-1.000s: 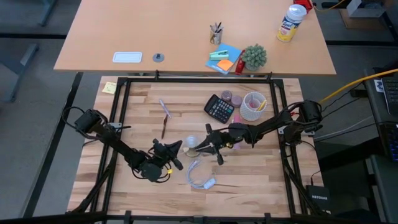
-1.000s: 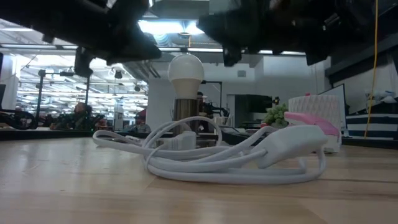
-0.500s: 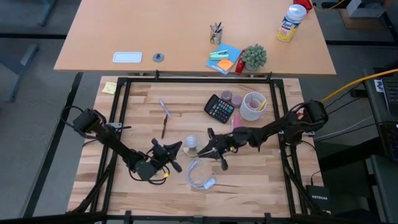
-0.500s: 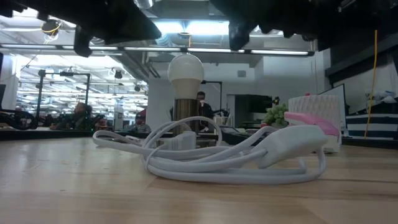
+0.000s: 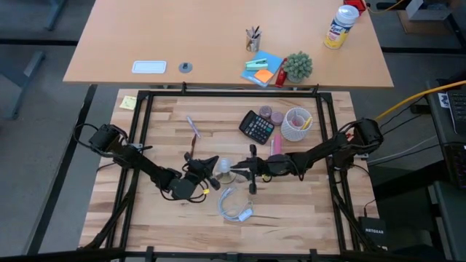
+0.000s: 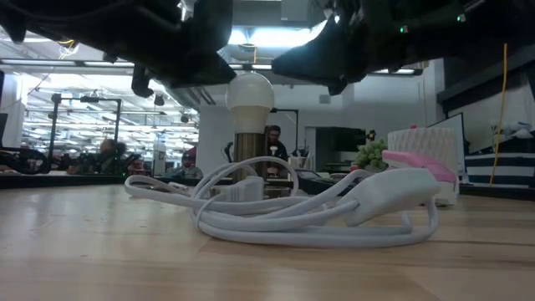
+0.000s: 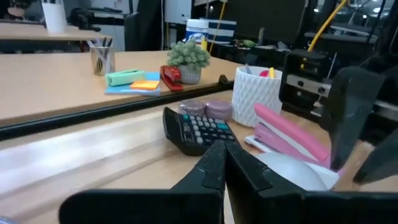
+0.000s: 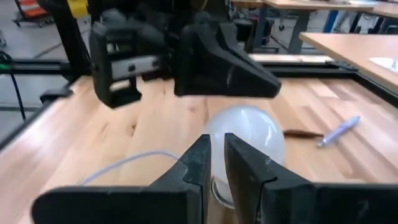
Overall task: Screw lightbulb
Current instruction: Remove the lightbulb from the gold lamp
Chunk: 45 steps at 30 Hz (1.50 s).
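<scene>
lightbulb [image 5: 224, 167]: stands mid-bench, upright, its long axis vertical, glass up, base down.
right gripper [image 5: 248, 171]: just beside the bulb toward the bench's right edge; fingers nearly closed, gripping nothing.
left gripper [image 5: 207, 164]: just beside it toward the left edge; closed, empty; neither arm clearly nearer.
low view: bulb [image 6: 250, 94] tops a metal base behind the looped white cord [image 6: 301, 209]; from above the base is only partly hidden.
</scene>
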{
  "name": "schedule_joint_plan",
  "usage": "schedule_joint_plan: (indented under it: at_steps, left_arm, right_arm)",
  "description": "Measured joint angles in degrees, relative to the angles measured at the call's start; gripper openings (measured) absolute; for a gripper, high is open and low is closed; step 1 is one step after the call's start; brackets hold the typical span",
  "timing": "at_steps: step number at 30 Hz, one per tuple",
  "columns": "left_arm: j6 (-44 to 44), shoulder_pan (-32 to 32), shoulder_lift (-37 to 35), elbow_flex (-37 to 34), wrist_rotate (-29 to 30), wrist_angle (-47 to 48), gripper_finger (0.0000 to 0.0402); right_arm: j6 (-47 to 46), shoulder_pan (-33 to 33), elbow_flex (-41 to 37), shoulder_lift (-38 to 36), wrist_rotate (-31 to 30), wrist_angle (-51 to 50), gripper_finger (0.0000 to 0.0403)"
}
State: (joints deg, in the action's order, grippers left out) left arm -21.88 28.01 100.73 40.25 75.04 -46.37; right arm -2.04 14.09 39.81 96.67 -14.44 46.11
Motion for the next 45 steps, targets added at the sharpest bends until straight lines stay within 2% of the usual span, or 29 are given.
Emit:
schedule_joint_plan:
  at_steps: [7,24,28,34,37,45]
  left_arm:
    - [-3.43,0.5,0.0,-0.02,-0.52,2.51,0.0]
    - [-6.17,2.44,-0.09,-0.04,-2.2,2.56,0.0]
    - [-6.9,3.56,-0.13,0.02,-3.77,2.13,0.0]
    - [-7.05,4.94,0.01,0.03,-5.13,2.77,0.0]
    - [-7.03,5.3,0.09,-0.02,-4.02,2.77,0.0]
    - [-6.83,5.33,0.09,-0.02,3.4,2.55,0.0]
  right_arm:
    - [-0.37,-2.22,0.0,3.37,0.52,0.86,0.0051]
    - [-1.01,-3.57,-0.11,3.56,0.15,1.7,0.0051]
    - [-0.72,-3.8,-0.11,3.58,-2.56,2.13,0.0051]
    - [-0.7,-4.91,0.04,3.58,-2.45,3.89,0.0051]
    - [-0.55,-5.29,0.04,3.58,-2.56,5.46,0.0051]
    - [0.86,-4.36,0.04,1.49,-0.97,7.71,0.0051]
